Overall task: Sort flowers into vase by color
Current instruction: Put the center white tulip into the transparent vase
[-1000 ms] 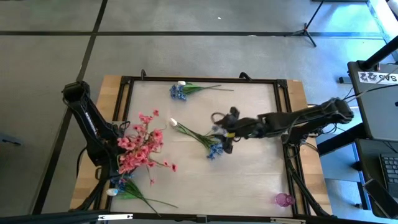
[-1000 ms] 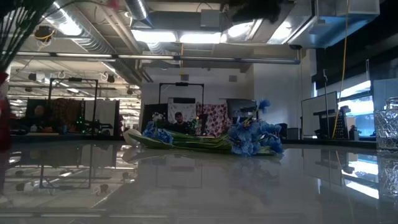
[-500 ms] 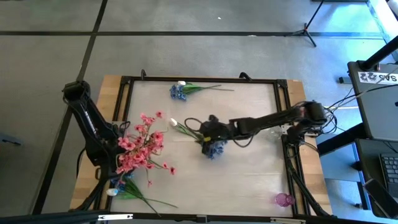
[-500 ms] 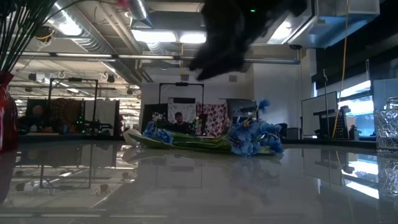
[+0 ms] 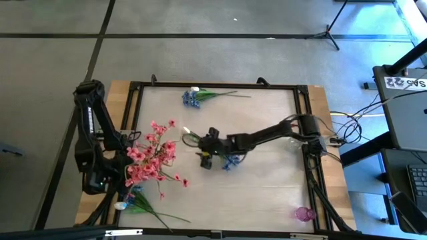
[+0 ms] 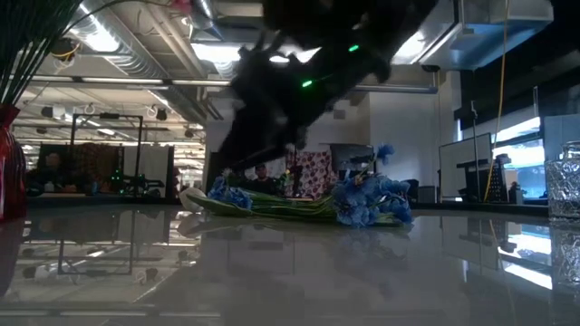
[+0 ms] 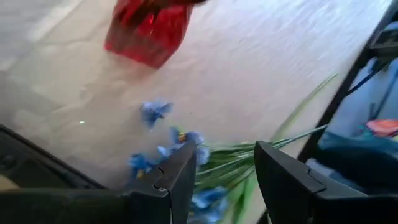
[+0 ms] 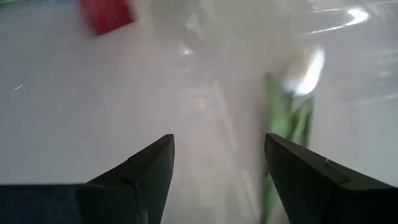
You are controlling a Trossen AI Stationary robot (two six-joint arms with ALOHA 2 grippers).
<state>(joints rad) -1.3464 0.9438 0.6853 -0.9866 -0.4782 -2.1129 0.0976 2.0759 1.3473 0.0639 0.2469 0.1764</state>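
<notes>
A sprig with blue blooms [image 5: 231, 161] and a white bud [image 5: 186, 131] lies flat mid-table; it also shows in the low view as sprig [image 6: 299, 203]. My right gripper [image 5: 205, 160] hovers open above its white-bud end. In the right wrist view, right gripper [image 8: 217, 180] faces the bud [image 8: 303, 65] and leaves. Pink flowers [image 5: 150, 159] stand in a red vase [image 7: 147, 28]. My left gripper [image 7: 224, 180] is open above a blue sprig [image 7: 171, 149] lying near the table's near-left corner [image 5: 137, 202]. A third sprig [image 5: 200, 95] lies by the far edge.
A small pink vase [image 5: 303, 214] stands near the near-right corner and a separate glass jar [image 6: 566, 179] shows in the low view. A black frame [image 5: 303, 100] runs around the tabletop. Bare table lies between the centre sprig and the near edge.
My right arm has reached toward the table's left, and its gripper has passed over the blue blooms of the centre sprig to the white-bud side, coming lower into the low view. The left arm has shifted its pose slightly. No sprig has moved.
</notes>
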